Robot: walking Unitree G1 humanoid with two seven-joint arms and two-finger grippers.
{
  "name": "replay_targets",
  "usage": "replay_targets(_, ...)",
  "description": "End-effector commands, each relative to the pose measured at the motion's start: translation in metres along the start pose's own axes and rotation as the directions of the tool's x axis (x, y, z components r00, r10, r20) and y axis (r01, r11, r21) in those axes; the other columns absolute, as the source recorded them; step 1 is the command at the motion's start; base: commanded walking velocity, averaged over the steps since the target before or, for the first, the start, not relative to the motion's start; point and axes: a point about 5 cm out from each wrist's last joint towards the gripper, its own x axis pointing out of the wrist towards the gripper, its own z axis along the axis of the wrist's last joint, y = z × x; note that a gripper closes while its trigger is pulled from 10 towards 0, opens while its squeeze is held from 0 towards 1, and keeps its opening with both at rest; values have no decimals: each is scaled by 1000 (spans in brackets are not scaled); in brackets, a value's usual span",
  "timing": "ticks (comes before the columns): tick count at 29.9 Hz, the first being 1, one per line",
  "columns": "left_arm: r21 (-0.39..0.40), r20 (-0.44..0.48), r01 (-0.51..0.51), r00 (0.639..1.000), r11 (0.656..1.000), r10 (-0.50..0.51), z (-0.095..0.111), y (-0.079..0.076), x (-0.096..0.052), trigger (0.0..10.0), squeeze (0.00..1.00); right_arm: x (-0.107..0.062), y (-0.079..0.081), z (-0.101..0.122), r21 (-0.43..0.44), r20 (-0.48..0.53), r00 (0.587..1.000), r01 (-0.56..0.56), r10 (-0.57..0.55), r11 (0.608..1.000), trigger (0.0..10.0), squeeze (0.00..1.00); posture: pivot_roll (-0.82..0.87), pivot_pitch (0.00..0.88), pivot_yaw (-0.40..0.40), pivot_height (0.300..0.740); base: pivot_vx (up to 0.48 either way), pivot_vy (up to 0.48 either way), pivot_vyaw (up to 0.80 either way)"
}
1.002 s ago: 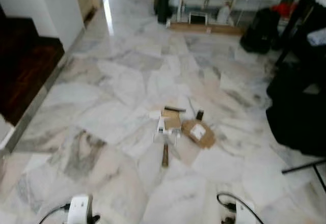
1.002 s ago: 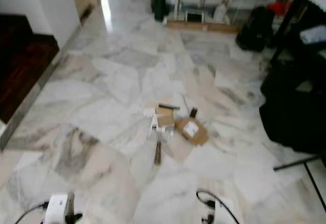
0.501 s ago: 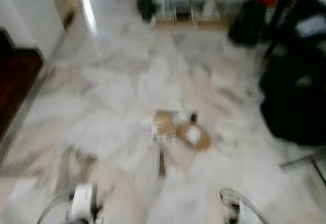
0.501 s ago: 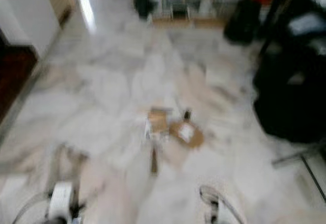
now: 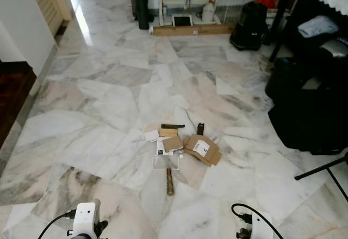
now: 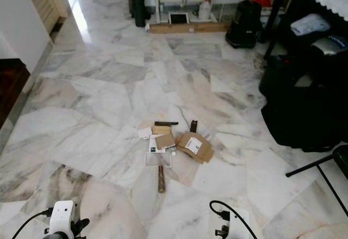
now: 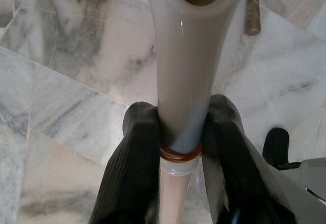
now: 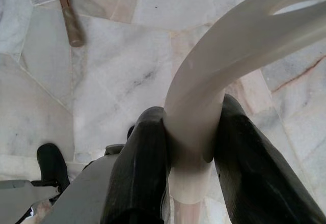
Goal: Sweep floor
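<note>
A litter pile [image 5: 184,143] of cardboard scraps and paper lies on the marble floor ahead, near the middle of the eye views. Against it lies a clear scoop [image 5: 167,162] with a brown wooden handle [image 7: 252,15]. My left gripper [image 7: 181,117] is shut on a straight beige handle [image 7: 183,56] that carries an orange ring and forks further along. My right gripper [image 8: 193,114] is shut on a curved beige handle [image 8: 229,51]. Both wrists [image 5: 84,222] hang low in front of me, short of the pile. What the handles end in is out of view.
Black bags [image 5: 310,108] and a tripod leg [image 5: 321,168] crowd the right side. A wooden plank [image 5: 193,30], a bottle and a black case [image 5: 249,26] stand at the far wall. A dark wooden step [image 5: 11,98] borders the left. Open marble floor [image 5: 98,108] lies between.
The camera has shifted and the picture has gone from blurred to sharp. The pile and scoop lie as before, and both grippers keep their hold.
</note>
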Motion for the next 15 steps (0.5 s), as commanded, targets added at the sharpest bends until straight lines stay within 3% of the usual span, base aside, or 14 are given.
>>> replay_targets(1, -11, -39, -2, 999, 1000, 1, -10, 1, -2, 10000, 0, 0, -2, 0, -11, 9, 1000, 0, 0, 1000, 10000, 0, 7, 87, -31, 740, 0, 0, 519)
replay_targets(5, -15, -40, -4, 999, 1000, 3, -11, 1, -2, 10000, 0, 0, -2, 0, -16, 7, 1000, 1, -1, 1000, 10000, 0, 7, 88, -32, 740, 0, 0, 800)
replay_targets(15, -9, -41, -8, 999, 1000, 7, -11, 1, -2, 10000, 0, 0, -3, 0, -4, 11, 1000, 14, -14, 1000, 10000, 0, 5, 89, -32, 740, 0, 0, 0)
